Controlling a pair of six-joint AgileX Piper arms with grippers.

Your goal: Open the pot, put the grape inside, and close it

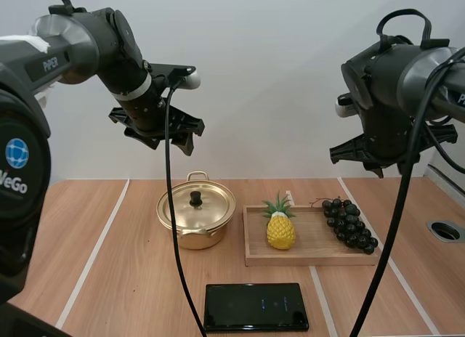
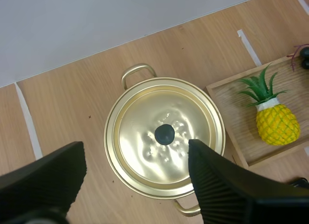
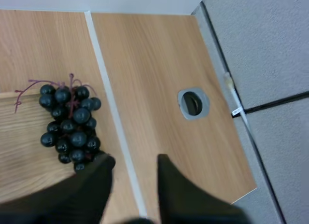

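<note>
Partly seen from my station: pot [image 2: 164, 168], near handle tucked behind my left jaws, inside covered by its lid [image 2: 145, 118]; grapes [image 3: 70, 122], lowest berries behind my right jaws; wooden tray [image 2: 231, 98], cut off at the edge; black device [image 1: 256, 306], screen markings too small to read.

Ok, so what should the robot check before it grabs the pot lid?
1. Lid is on the pot, knob facing up: ok.
2. Left gripper open: ok.
3. Left gripper lined up over the knob: ok, but high above it.
4. Right gripper open: ok, it hangs beside the grapes.
5. Grapes free to pick: ok, they lie uncovered on the tray.
6. Pot empty inside: cannot tell, the lid hides it.
</note>
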